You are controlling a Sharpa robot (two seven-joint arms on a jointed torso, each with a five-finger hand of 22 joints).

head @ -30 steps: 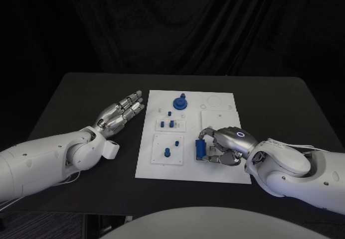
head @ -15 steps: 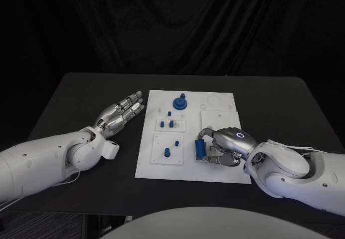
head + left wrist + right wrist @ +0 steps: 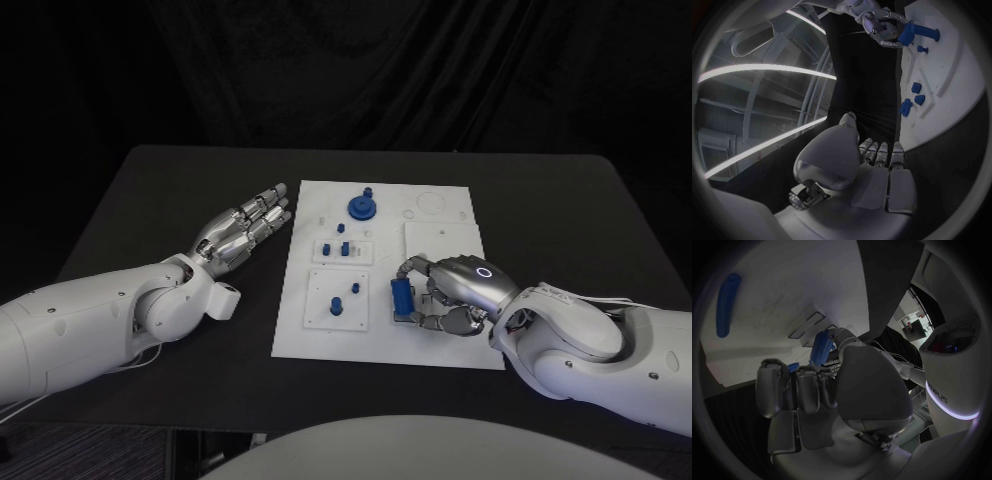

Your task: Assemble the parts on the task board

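Observation:
The white task board (image 3: 433,340) lies in the middle of the black table. My right hand (image 3: 450,294) is over the board's near right part and grips a long blue part (image 3: 400,297) between thumb and fingers. The left wrist view shows this too: right hand (image 3: 878,24), blue part (image 3: 917,33). In the right wrist view the part (image 3: 822,348) stands out past the fingers (image 3: 807,387). A round blue part with a peg (image 3: 361,207) stands at the board's far end. Small blue pieces (image 3: 339,248) (image 3: 340,303) stand in two plates. My left hand (image 3: 242,228) is held open in the air just left of the board.
Bare black table surrounds the board (image 3: 957,85) on all sides. In the right wrist view another long blue piece (image 3: 726,304) stands on the white board (image 3: 786,285). A round outline (image 3: 430,208) marks the board's far right corner.

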